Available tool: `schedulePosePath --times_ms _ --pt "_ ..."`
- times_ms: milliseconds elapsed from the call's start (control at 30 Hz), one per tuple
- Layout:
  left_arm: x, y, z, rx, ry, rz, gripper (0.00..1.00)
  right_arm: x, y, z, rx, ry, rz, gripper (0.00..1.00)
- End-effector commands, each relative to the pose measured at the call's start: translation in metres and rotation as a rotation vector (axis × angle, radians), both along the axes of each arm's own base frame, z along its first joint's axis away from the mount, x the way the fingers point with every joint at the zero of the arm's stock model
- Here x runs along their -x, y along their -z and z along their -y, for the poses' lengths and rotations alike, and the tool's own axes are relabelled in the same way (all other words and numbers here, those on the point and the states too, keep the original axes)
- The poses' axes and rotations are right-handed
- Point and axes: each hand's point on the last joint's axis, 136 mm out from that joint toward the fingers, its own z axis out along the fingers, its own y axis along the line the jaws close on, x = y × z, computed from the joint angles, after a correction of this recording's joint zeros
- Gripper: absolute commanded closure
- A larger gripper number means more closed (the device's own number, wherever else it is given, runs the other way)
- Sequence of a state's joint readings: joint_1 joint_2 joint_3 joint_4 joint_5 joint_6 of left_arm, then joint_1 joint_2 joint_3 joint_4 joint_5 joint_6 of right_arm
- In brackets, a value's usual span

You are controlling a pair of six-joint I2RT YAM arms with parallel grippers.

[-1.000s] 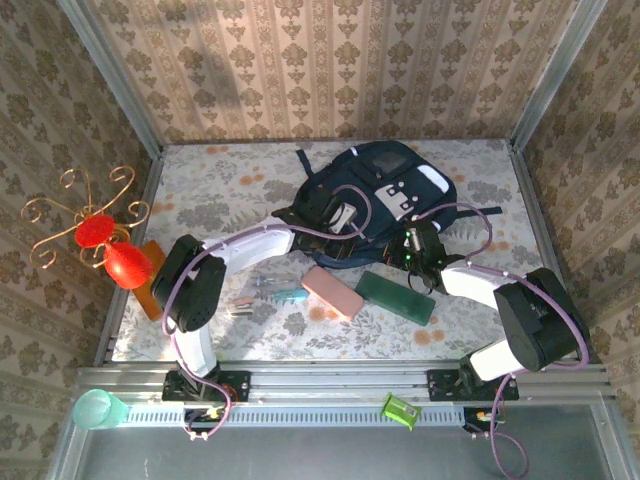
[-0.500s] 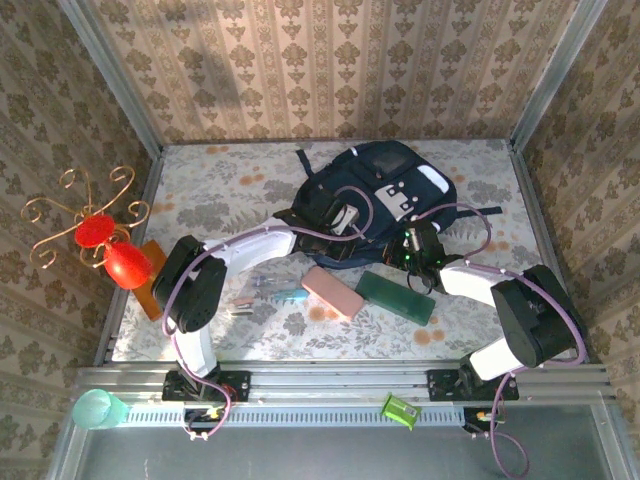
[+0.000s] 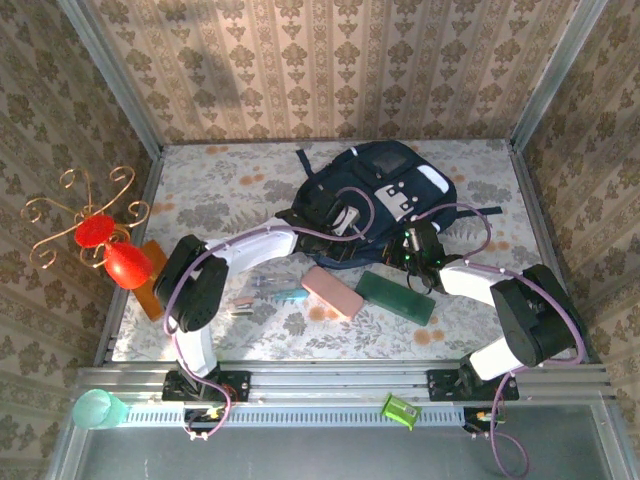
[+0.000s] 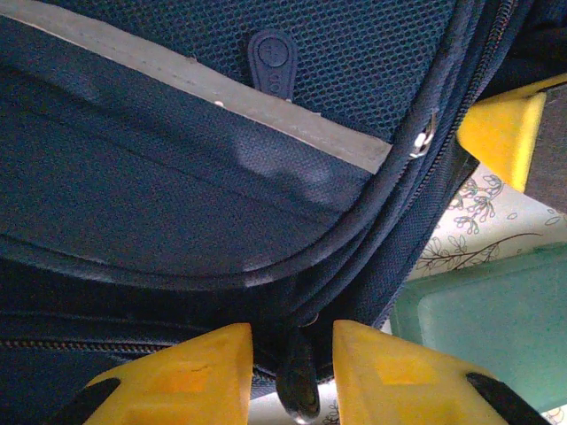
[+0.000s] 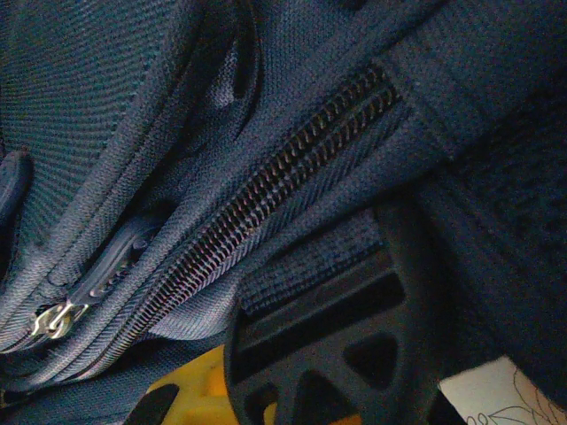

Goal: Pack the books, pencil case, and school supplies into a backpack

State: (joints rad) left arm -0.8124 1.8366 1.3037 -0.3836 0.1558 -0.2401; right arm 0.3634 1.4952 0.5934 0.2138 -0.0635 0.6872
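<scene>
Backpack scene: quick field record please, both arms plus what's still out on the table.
backpack: flat on table, mid-rear
left gripper: at backpack's near edge, fingers either side of zip pull, grip unclear
right gripper: shut, against backpack's near edge
pencil case: on table, outside backpack
green box: on table, right of pencil case
pens: on table, left of pencil case
</scene>
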Motion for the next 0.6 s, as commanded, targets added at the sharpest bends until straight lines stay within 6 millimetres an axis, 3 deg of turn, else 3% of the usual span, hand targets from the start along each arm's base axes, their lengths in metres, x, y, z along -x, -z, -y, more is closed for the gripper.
schedulePosePath --times_ms 0,267,333,367,567 --pt "0.005 0.012 -0.002 -0.046 -0.005 -0.041 0.70 -0.013 -0.014 -0.004 -0.033 0.000 0.069 1.00" --pt "0.002 0.014 -0.004 -0.060 -0.006 -0.038 0.79 -0.014 -0.016 -0.003 -0.035 0.002 0.073 1.00" --pt "0.002 0.013 -0.004 -0.062 -0.003 -0.038 0.87 -0.014 -0.014 -0.002 -0.033 0.004 0.070 1.00" --pt "0.002 0.013 -0.005 -0.063 -0.002 -0.031 0.97 -0.015 -0.015 -0.002 -0.034 0.006 0.072 1.00" --pt "-0.017 -0.008 -0.034 -0.182 -0.023 0.200 1.00 -0.011 -0.010 0.017 0.003 0.046 0.034 1.00"
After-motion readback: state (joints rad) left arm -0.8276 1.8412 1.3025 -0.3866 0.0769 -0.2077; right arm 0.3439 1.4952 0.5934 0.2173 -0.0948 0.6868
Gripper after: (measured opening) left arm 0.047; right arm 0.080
